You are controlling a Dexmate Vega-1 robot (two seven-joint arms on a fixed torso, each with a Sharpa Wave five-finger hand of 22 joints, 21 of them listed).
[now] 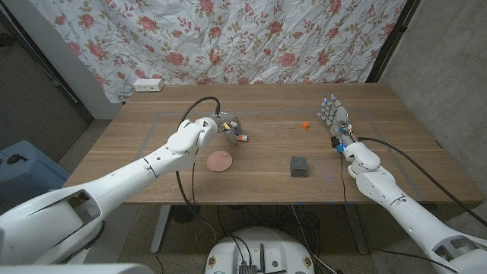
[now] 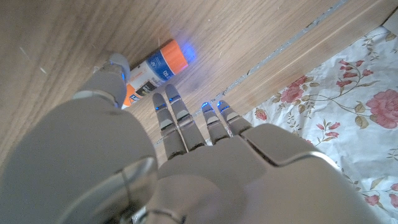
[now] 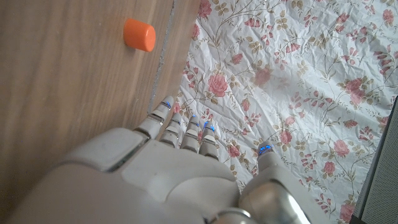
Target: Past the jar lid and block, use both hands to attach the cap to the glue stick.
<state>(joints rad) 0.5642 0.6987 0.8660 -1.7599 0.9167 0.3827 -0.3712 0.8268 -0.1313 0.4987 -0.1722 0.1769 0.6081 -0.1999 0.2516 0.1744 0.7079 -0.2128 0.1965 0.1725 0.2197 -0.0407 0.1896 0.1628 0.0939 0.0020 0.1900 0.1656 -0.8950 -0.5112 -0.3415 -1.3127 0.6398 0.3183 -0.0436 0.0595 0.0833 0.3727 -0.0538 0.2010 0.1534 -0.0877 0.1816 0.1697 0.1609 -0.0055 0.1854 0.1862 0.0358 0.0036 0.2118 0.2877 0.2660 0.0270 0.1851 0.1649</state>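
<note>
With glue stick [image 1: 240,138] at centre frame under spread, unladen left hand [image 1: 225,125], cap [image 1: 303,126] right of centre near equally unladen right hand [image 1: 335,120], poised for pickup.

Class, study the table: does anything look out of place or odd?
Yes. The glue stick lies on its side by the left hand, uncapped, while its orange cap sits apart, nearer the right hand. Nothing looks spilled or broken.

Even, soft indoor light is cast; faint shadows are seen on the table [image 1: 266,164]; wrist views are slightly blurred.
</note>
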